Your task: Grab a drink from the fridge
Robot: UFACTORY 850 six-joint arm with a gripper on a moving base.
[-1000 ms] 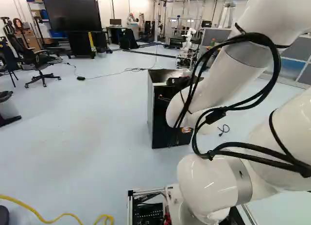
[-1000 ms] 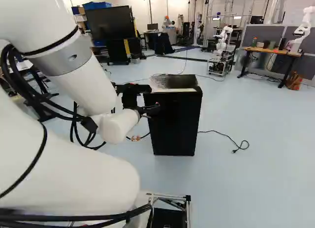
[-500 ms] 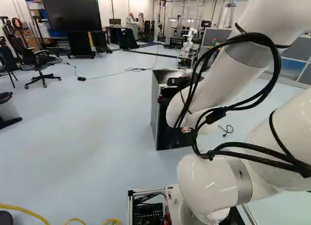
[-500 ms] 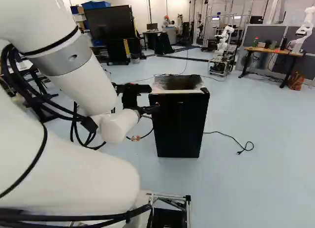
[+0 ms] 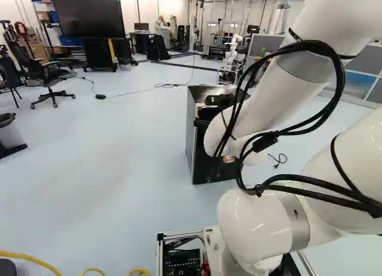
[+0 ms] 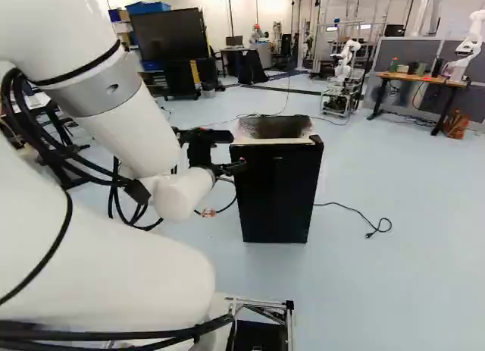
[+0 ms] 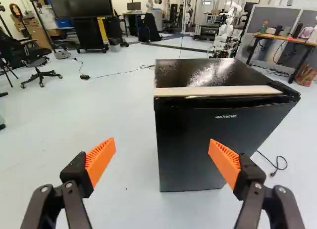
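Fridge (image 7: 198, 140), one, stands ahead of one tool (image 6: 236, 167), two fingers (image 7: 101, 159) apart.

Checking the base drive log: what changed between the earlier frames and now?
Base has moved: the fridge now sits a bit further right in both base views, the far screen barely shifts. Nothing gripped; gripper open, empty. Arm unchanged against its lowest joint.

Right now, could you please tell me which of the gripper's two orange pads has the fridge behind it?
In the wrist view, the pad nearer the plug; the other pad has floor, not fridge, behind it.
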